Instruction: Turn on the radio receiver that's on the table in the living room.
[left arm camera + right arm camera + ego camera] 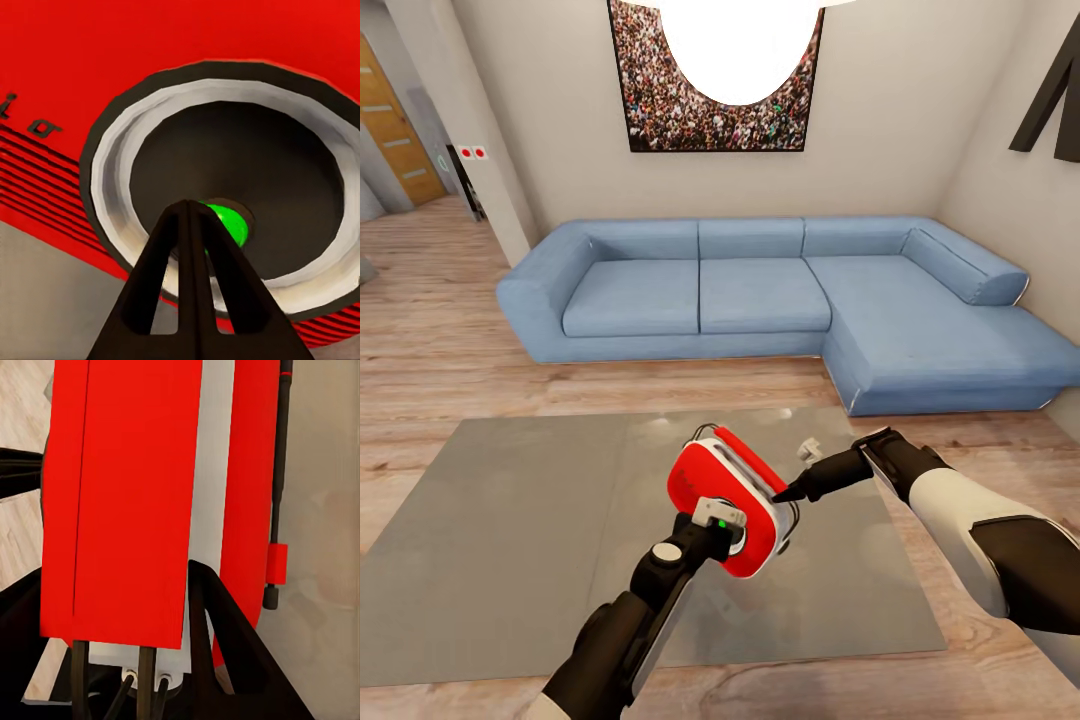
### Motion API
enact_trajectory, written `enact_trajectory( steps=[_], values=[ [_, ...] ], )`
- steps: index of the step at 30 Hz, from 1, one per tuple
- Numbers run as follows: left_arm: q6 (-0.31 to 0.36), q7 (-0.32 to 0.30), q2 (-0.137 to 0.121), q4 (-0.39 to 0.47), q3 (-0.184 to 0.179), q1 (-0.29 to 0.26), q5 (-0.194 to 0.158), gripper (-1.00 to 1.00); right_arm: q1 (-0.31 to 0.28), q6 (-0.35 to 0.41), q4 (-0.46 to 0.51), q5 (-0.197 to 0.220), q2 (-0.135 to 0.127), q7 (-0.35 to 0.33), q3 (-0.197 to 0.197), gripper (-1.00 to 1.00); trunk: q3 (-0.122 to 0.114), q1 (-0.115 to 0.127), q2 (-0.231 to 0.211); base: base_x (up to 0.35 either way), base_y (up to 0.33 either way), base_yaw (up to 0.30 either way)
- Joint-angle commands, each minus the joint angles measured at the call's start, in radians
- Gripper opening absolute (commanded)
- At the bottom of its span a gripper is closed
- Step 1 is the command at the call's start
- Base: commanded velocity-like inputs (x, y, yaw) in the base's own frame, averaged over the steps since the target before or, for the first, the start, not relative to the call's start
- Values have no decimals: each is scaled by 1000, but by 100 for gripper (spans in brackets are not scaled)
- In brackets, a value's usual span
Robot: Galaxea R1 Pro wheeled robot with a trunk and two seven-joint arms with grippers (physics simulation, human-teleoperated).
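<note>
The radio receiver (732, 497) sits tilted at the lower centre of the head view, above the glossy grey tabletop (510, 540), its red face turned toward the lower left. The left gripper (722, 522) meets that face from the bottom of the frame; in the left wrist view its dark fingers (161, 300) lie pressed together, their tip at the green-lit centre of the round dial (225, 202). The right gripper (792, 493) reaches in from the right and touches the radio's white side; in the right wrist view one finger (232, 652) lies against the white band, but I cannot tell how its fingers are set. The blue L-shaped sofa (780, 295) spans the middle of the frame, with the crowd photo (650, 95) on the wall at upper centre.
</note>
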State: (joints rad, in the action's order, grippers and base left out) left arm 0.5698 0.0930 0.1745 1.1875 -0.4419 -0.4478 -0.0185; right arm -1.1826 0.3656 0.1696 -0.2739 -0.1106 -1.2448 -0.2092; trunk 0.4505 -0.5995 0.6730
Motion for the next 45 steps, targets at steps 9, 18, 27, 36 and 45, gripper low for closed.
enact_trajectory(
  steps=[9, 18, 27, 36, 45],
  values=[
    [14, 108, 0, 56, 81, 1, 12, -100, 0, 4, 1, -28, -5, 178, 11, -100, 0, 0, 0, 0, 0, 0],
    [10, 157, 0, 1, 432, 3, 14, -100, 0, 18, 1, -29, -4, 388, 14, -100, 0, 0, 0, 0, 0, 0],
    [-37, 163, -123, -182, 582, 6, 4, -100, 0, 175, 2, -31, 7, 605, 16, -100, 0, 0, 0, 0, 0, 0],
    [-62, 157, -129, -244, 589, 7, -9, -100, 0, 194, 2, -31, 8, 611, 16, -100, 0, 0, 0, 0, 0, 0],
    [-62, 157, -132, -241, 667, 8, -121, -100, 0, 194, -15, -24, 6, 600, 17, -100, 0, 0, 0, 0, 0, 0]
  ],
)
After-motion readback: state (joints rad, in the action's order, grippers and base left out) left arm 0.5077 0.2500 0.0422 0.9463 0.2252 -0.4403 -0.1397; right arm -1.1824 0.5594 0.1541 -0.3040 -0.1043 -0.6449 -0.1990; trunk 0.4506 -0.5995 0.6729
